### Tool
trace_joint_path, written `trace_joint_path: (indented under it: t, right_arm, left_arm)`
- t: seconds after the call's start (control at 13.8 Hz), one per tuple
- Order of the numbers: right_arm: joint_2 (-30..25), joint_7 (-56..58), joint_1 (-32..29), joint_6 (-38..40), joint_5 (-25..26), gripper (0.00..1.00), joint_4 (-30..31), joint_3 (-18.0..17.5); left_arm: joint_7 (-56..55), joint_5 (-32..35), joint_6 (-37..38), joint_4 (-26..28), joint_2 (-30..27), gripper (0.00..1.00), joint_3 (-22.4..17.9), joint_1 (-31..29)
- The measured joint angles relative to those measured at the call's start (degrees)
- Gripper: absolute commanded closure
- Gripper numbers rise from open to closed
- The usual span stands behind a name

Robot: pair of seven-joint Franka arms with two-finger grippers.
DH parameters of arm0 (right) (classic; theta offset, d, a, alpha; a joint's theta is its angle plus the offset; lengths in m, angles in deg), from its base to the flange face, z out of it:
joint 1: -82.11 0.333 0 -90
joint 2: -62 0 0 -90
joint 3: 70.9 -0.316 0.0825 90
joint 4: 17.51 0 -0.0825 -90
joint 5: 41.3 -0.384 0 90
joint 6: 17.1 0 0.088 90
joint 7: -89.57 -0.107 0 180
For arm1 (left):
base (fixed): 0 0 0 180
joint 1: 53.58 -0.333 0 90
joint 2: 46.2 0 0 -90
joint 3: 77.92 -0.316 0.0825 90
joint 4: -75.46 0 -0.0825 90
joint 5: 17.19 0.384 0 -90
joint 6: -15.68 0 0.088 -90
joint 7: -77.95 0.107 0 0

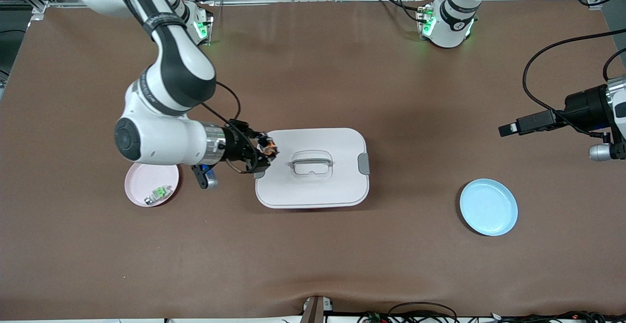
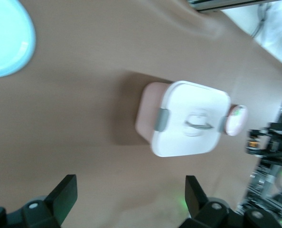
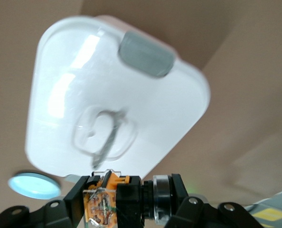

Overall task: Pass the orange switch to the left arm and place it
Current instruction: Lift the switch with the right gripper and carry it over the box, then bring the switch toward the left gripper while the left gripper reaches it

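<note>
My right gripper is shut on the orange switch, a small black part with an orange end, and holds it over the rim of the box at the right arm's end. In the right wrist view the switch sits clamped between the jaws of the right gripper, with the white box lid and its grey clip below. My left gripper hangs open and empty over the table at the left arm's end. In the left wrist view, the left gripper faces the box.
A pink plate holding a small green-and-silver part lies under the right arm's wrist. A blue plate lies toward the left arm's end, nearer the front camera than the left gripper. Cables trail by the left arm.
</note>
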Motion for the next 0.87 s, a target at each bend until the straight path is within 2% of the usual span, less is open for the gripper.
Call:
trace_joint_path:
  t: [0.29, 0.43, 0.87]
  right_arm:
    - [3.68, -12.49, 5.05, -2.25, -0.04, 1.00, -6.66, 0.01]
    - [5.08, -16.83, 6.66, -3.31, -0.06, 1.00, -9.31, 0.01]
    - [5.67, -29.22, 10.79, -7.35, -0.22, 1.00, -13.35, -0.02]
  left_arm:
    - [0.00, -10.54, -0.48, 0.38, 0.50, 0.00, 0.01, 0.31]
    - [0.00, -13.30, -3.09, 1.31, 0.49, 0.00, 0.33, 0.40]
    - [-0.80, -14.56, -14.46, 4.42, 0.39, 0.00, 8.54, 0.89]
